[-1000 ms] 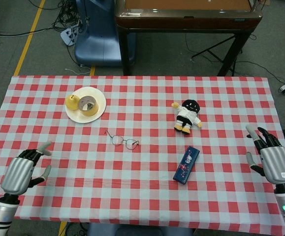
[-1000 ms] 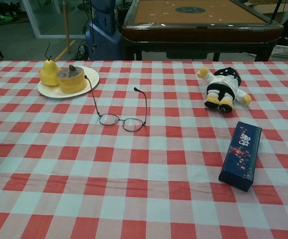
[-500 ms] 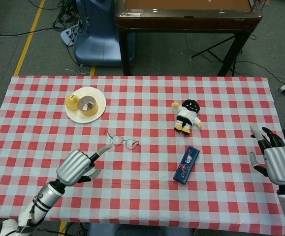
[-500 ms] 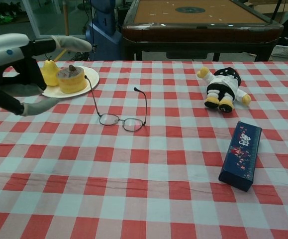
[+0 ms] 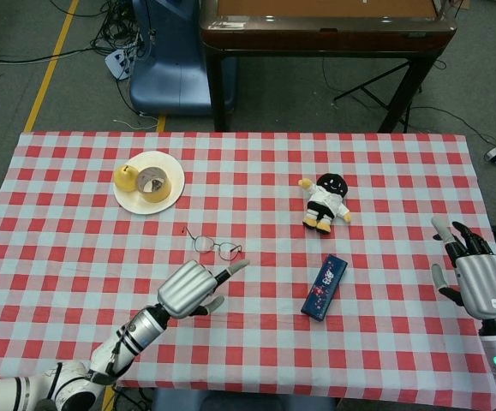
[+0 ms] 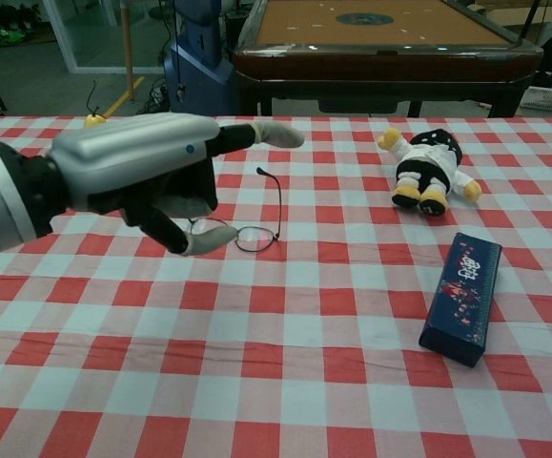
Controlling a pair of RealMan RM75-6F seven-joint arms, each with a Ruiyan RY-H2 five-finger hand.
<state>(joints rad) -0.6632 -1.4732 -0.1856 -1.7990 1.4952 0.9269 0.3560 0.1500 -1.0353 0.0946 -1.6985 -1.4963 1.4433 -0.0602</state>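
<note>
My left hand (image 5: 194, 288) (image 6: 147, 176) hovers over the table just in front of the wire-rimmed glasses (image 5: 215, 246) (image 6: 247, 232). Its fingers are apart and it holds nothing. The hand hides part of the glasses in the chest view. My right hand (image 5: 475, 274) stays at the table's right edge, fingers spread, empty; only the head view shows it. A dark blue box (image 5: 325, 286) (image 6: 462, 296) lies right of centre. A small plush doll (image 5: 325, 202) (image 6: 427, 168) lies beyond it.
A white plate (image 5: 170, 190) at the back left carries a yellow pear (image 5: 126, 177) and a small cake. The red-checked cloth (image 5: 256, 342) covers the table. A brown table (image 5: 325, 26) and a blue chair (image 5: 169, 60) stand behind.
My left hand has swept from the table's left front edge rightward to the glasses, now filling the left of the chest view. My right hand has barely shifted.
</note>
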